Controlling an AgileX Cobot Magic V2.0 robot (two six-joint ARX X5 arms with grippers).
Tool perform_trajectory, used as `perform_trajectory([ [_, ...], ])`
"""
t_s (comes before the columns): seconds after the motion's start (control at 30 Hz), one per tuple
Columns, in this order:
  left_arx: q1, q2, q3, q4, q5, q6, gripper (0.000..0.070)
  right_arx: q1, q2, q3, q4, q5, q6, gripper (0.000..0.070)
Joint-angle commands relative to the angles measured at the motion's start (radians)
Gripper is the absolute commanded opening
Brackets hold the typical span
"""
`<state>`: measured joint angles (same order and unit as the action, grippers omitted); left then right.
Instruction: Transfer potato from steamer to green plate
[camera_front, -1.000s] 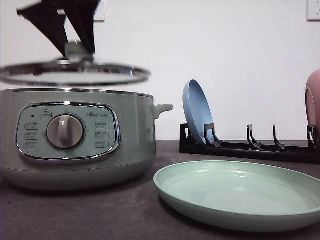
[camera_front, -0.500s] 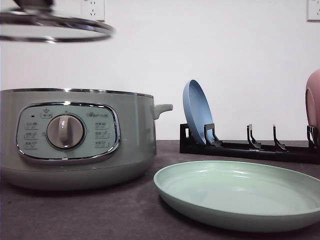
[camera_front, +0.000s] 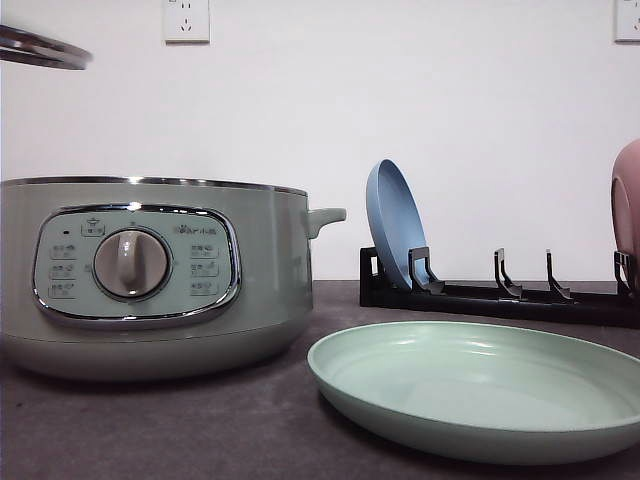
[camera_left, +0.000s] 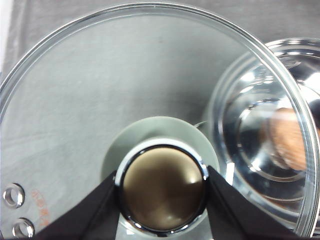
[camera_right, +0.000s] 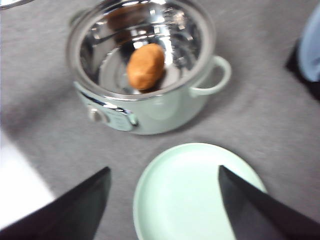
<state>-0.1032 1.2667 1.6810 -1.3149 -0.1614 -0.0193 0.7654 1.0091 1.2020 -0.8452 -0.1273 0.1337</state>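
A lumpy orange-brown potato lies in the polished steel bowl of the round sage-green steamer, beside a matte mint-green plate on the grey desk. The left tool clamps the clear glass lid's chrome knob; the right tool hangs spread apart.

Orange-brown potato lies inside the open sage-green steamer, frame left; empty green plate lower right.

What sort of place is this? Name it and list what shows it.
Probably a mock kitchen counter set up for robot trials: a steamer with a potato inside, a green plate beside it, and a dish rack holding a blue plate against a bare wall.
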Motion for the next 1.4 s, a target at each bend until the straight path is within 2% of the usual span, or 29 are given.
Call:
perform_trajectory([
  [0.0, 0.011, -0.005, 0.029, 0.026, -0.009, 0.010, 0.0000, 0.008, 0.038, 0.027, 0.031, -0.032, 0.028, 0.0496],
  [0.07, 0.028, -0.005, 0.029, 0.024, -0.008, 0.015, 0.0000, 0.008, 0.088, 0.057, 0.052, -0.061, 0.035, 0.0502],
  [0.17, 0.051, -0.005, 0.029, 0.023, -0.008, 0.019, 0.0000, 0.008, 0.195, 0.152, 0.050, -0.085, 0.035, 0.0572],
  [0.23, 0.063, -0.005, 0.029, 0.020, -0.008, 0.020, 0.0000, 0.008, 0.277, 0.235, 0.042, -0.100, 0.027, 0.0590],
  [0.4, 0.083, -0.006, 0.029, 0.014, -0.008, 0.027, 0.0000, 0.006, 0.497, 0.470, 0.018, -0.143, -0.001, 0.0590],
  [0.6, 0.097, -0.006, 0.029, 0.006, -0.008, 0.027, 0.0000, 0.005, 0.763, 0.747, -0.036, -0.146, -0.015, 0.0590],
  [0.77, 0.097, -0.008, 0.029, 0.006, -0.007, 0.027, 0.0000, 0.005, 0.949, 0.902, -0.049, -0.146, -0.010, 0.0590],
  [0.93, 0.097, -0.010, 0.029, 0.007, -0.007, 0.027, 0.0000, 0.005, 1.080, 0.966, -0.038, -0.138, -0.002, 0.0590],
  [1.37, 0.097, -0.014, 0.029, 0.009, -0.007, 0.027, 0.0000, 0.039, 1.230, 0.966, -0.011, -0.076, 0.009, 0.0590],
])
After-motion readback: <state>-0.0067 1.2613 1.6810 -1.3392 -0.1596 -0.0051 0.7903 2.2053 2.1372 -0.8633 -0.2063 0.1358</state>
